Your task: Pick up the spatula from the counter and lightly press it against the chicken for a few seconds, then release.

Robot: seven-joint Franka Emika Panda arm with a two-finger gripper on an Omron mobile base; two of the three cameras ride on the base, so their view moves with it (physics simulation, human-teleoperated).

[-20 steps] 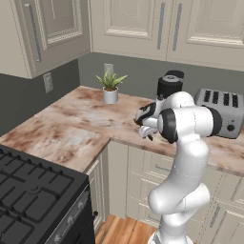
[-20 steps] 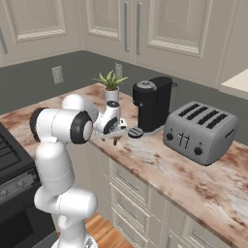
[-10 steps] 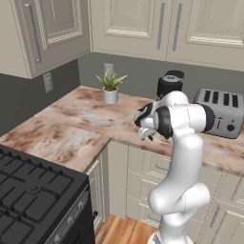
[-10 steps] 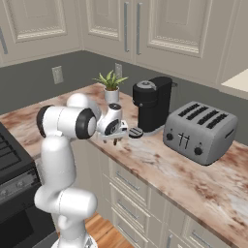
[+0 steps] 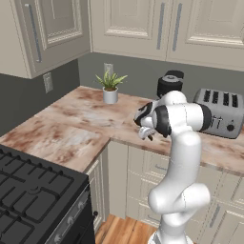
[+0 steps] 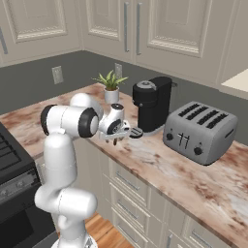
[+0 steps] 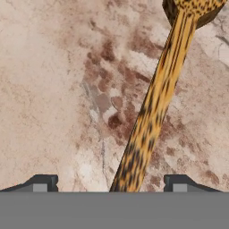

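- Marbled kitchen desk (image 7: 53, 89) is carrying the spatula (image 7: 156, 103), which is lying flat on it.
- The tool (image 7: 111, 184) is hanging right over the handle, jaws standing wide apart and straddling it, nothing gripped.
- Looks like the pickup step is going on; next it's needing to pinch that handle and lift.

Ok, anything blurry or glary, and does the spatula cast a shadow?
Hand view: orange-brown speckled spatula handle crisp, pink-brown marbled counter soft and smeared, no distinct shadow beneath. Left base view: flat, even light, no glare. Right base view: likewise, gentle shading on the silver four-slot toaster.
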